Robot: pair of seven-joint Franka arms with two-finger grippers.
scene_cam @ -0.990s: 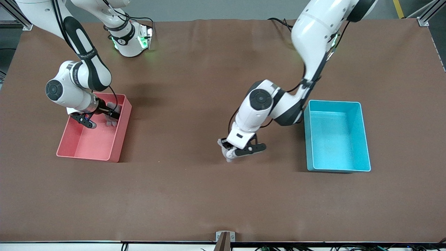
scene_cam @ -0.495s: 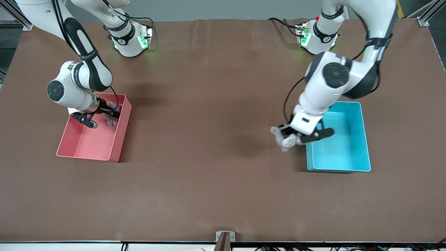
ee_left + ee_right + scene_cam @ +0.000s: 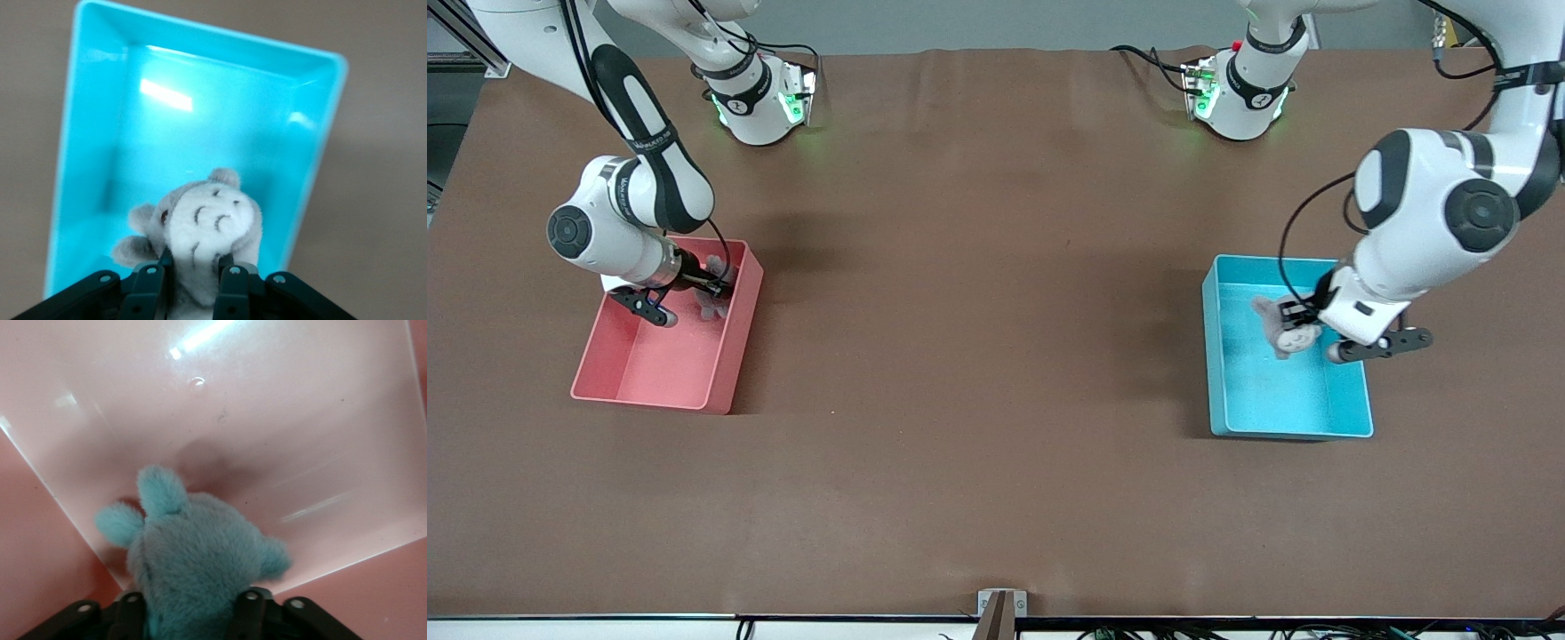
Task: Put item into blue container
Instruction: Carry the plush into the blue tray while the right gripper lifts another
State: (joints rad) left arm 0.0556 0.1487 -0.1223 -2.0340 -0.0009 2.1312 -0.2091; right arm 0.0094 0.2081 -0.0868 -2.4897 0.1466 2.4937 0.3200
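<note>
Left fingers (image 3: pixel 230 290): clamped on a grey plush (image 3: pixel 203 230), white face showing.
Left gripper (image 3: pixel 1303 322): over the blue bin (image 3: pixel 1214 356), plush (image 3: pixel 1282 327) hanging inside its rim, above the floor.
Right fingers (image 3: pixel 248 613): pressed to the sides of a teal plush (image 3: pixel 197 577); apparently gripping, though the contact is partly hidden.
Right gripper (image 3: pixel 694 298): down in the pink bin (image 3: pixel 725 369), at the end farther from the front camera.
Blue bin: on the counter (image 3: pixel 978 356), toward the left arm's end.
Pink bin: toward the right arm's end, well apart from the blue.
</note>
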